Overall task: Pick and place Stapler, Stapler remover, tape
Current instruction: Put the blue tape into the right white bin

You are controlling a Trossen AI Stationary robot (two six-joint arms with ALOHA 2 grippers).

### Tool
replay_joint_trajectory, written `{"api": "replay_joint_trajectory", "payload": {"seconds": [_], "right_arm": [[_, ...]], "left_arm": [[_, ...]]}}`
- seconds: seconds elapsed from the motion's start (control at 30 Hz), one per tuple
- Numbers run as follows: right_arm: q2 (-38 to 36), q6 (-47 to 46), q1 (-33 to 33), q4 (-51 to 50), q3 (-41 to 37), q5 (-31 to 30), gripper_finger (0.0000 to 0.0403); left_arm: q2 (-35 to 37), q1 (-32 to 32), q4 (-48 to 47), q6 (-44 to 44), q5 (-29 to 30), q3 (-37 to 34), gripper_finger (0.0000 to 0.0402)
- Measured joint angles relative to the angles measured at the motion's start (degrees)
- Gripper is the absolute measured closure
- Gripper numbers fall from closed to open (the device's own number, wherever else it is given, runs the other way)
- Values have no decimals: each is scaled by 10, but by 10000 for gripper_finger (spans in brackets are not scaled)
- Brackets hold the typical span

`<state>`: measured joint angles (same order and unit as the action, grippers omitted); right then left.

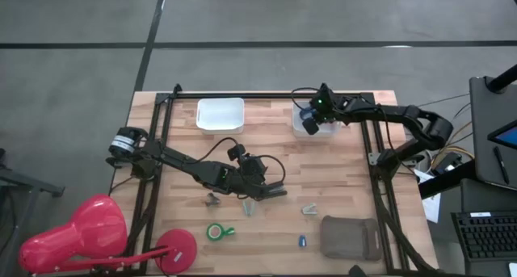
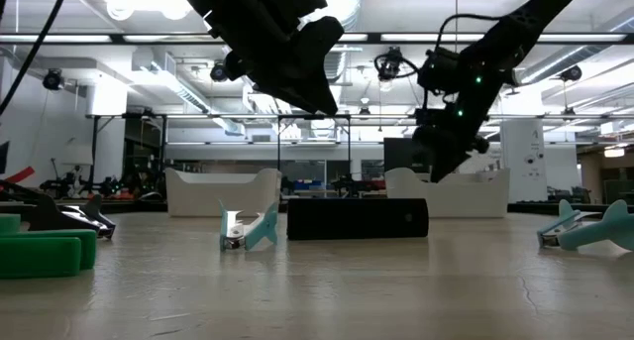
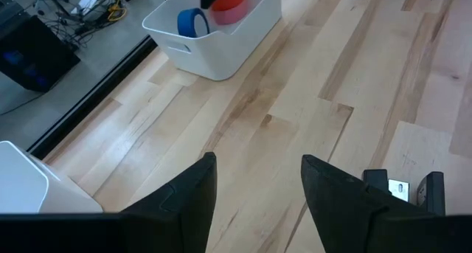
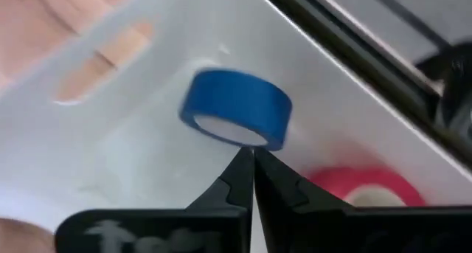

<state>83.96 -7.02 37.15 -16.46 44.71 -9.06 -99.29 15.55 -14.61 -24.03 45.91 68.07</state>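
Observation:
The black stapler [image 2: 357, 218] lies flat on the table's middle; in the high view it is a dark bar [image 1: 275, 194] under my left gripper. One end of it [image 3: 402, 188] shows beside the fingers in the left wrist view. My left gripper [image 2: 319, 94] hangs open above it, clear of it. My right gripper [image 4: 252, 156] is shut and hovers over the right white bin [image 1: 307, 128], where a blue tape roll [image 4: 236, 107] and a red tape roll [image 4: 365, 185] lie. A green tape roll [image 1: 215, 231] rests on the table near its front.
Two teal staple removers [image 1: 248, 206] [image 1: 309, 208] and a grey one [image 1: 212, 199] lie near the stapler. A second white bin [image 1: 220, 114] stands at the far edge. A grey pouch [image 1: 349, 237], a small blue object [image 1: 302, 241] and a red lamp base [image 1: 176, 249] sit along the front.

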Motion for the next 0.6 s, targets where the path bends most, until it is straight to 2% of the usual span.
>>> {"api": "replay_joint_trajectory", "payload": {"seconds": [0.3, 0.47, 0.6], "right_arm": [[-5, 26, -16, 59, 0, 4, 394], [17, 25, -17, 62, 0, 69, 394], [27, 25, -16, 45, 2, 78, 394]], "left_arm": [[0, 0, 0, 0, 0, 0, 202], [0, 0, 0, 0, 0, 0, 202], [0, 0, -1, 0, 0, 0, 202]]}}
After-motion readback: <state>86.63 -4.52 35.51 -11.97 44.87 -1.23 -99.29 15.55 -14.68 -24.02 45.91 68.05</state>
